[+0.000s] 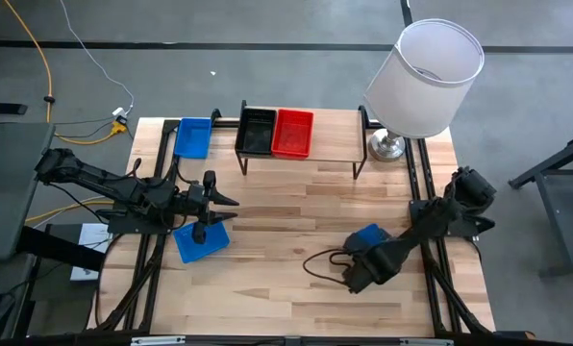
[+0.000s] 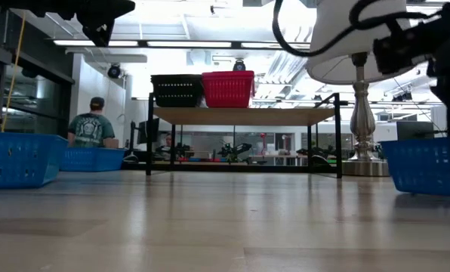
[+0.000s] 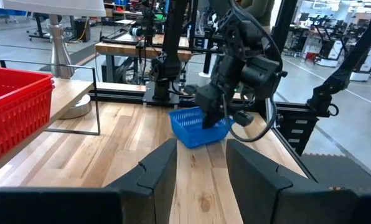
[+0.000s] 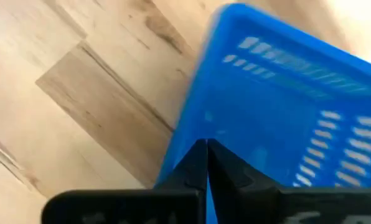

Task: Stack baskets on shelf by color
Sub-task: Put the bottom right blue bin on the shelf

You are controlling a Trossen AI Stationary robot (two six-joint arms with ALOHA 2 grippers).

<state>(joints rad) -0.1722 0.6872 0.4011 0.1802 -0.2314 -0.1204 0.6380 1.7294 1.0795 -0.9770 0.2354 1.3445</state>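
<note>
My right gripper (image 4: 207,152) is shut and empty over a blue basket (image 1: 368,234) at the table's right near side. My left gripper (image 1: 217,209) is open and hovers above the table's left side, just beyond a second blue basket (image 1: 202,242) that lies flat on the table. A third blue basket (image 1: 193,136) sits on the table left of the shelf (image 1: 335,130). On the shelf's plank a black basket (image 1: 257,132) and a red basket (image 1: 292,133) stand side by side. The left wrist view shows the blue basket (image 3: 197,129) under the right arm. My right gripper's two fingers are closed against each other over the blue basket's inside, near the rim. The fingers (image 3: 211,112) point down at it from above. Whether the basket's lower edge rests on the table, I cannot tell.
A table lamp with a white shade (image 1: 426,77) stands at the far right corner beside the shelf. A dark cable (image 1: 320,261) loops on the wood near the right gripper. Bare wood lies in front of the shelf at the table's middle. A person (image 2: 91,125) sits in the room behind.
</note>
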